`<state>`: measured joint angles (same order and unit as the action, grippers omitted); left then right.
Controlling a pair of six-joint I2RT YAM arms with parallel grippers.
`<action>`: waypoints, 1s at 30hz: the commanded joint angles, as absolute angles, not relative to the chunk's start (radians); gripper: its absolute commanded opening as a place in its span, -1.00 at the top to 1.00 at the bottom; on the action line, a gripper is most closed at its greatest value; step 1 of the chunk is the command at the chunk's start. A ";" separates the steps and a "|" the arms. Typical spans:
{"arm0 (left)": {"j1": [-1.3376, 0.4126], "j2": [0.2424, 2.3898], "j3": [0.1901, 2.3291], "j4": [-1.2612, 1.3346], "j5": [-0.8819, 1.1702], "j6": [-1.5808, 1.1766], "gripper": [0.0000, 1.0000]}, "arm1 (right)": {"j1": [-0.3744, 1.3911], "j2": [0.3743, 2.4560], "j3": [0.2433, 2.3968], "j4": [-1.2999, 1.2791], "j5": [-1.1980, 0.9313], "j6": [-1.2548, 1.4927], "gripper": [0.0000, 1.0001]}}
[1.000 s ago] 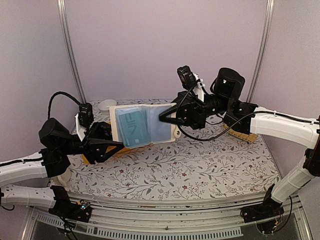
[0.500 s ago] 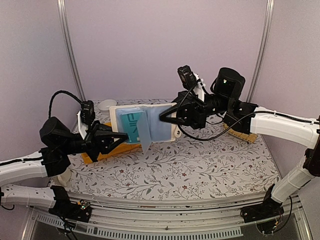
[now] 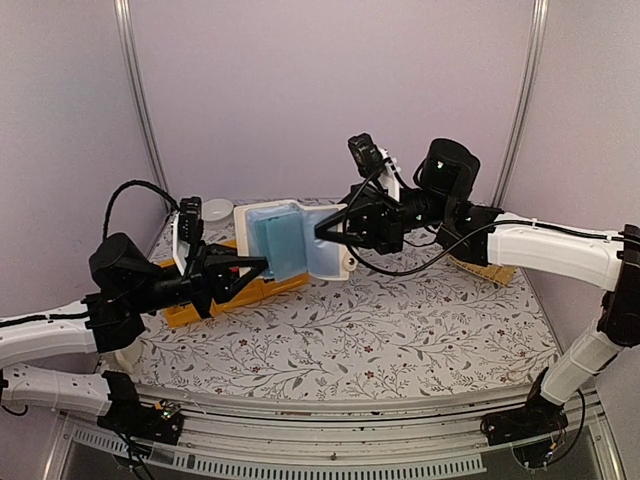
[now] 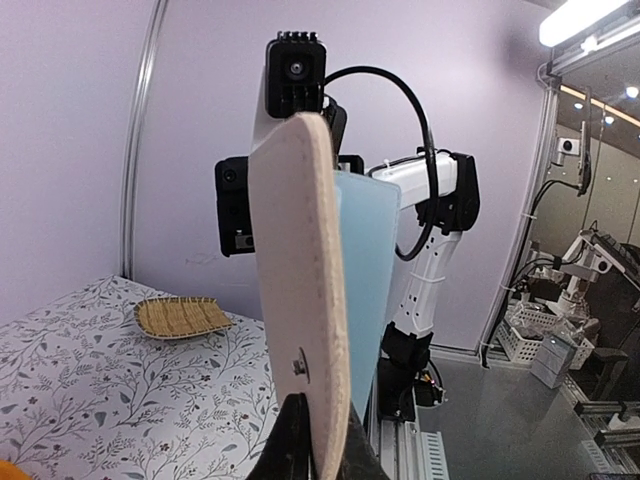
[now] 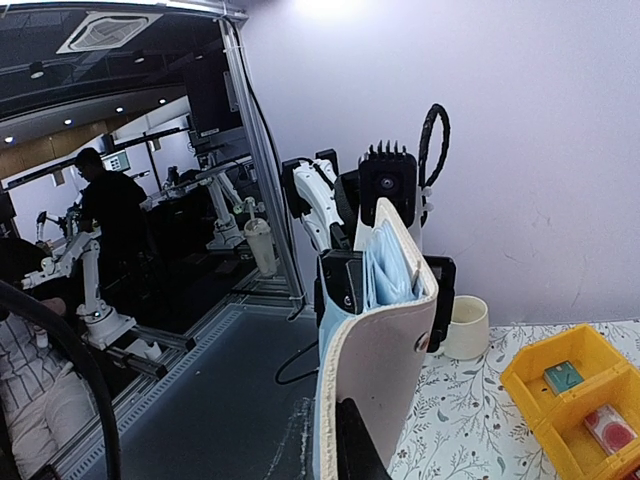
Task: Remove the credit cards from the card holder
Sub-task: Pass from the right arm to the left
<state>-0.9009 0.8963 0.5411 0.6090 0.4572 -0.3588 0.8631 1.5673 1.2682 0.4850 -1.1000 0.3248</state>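
The holder (image 3: 290,240) was up off the table, open and upright, with its whitish cover to the rear and its pale blue sleeves facing forward. The left gripper (image 3: 258,268) pinched its left edge and the right gripper (image 3: 322,232) its right. A teal card (image 5: 563,377) and a red card (image 5: 610,428) lay flat in separate compartments of the yellow bin (image 5: 512,382). Whether the sleeves held cards was unclear.

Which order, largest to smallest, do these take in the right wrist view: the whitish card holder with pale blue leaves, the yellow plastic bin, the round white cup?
1. The whitish card holder, but it sits right at the camera, so its lead is unsure.
2. The yellow plastic bin, partly cut off by the frame.
3. The round white cup.
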 commanded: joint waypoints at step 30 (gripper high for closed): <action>-0.952 0.909 0.685 0.174 -0.138 -0.294 1.00 | 0.758 1.578 1.185 0.504 -0.839 0.467 0.22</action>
<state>-0.9348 0.9180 0.5655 0.4728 0.2504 -0.3389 0.8612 1.6608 1.2743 0.5686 -1.0790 0.4301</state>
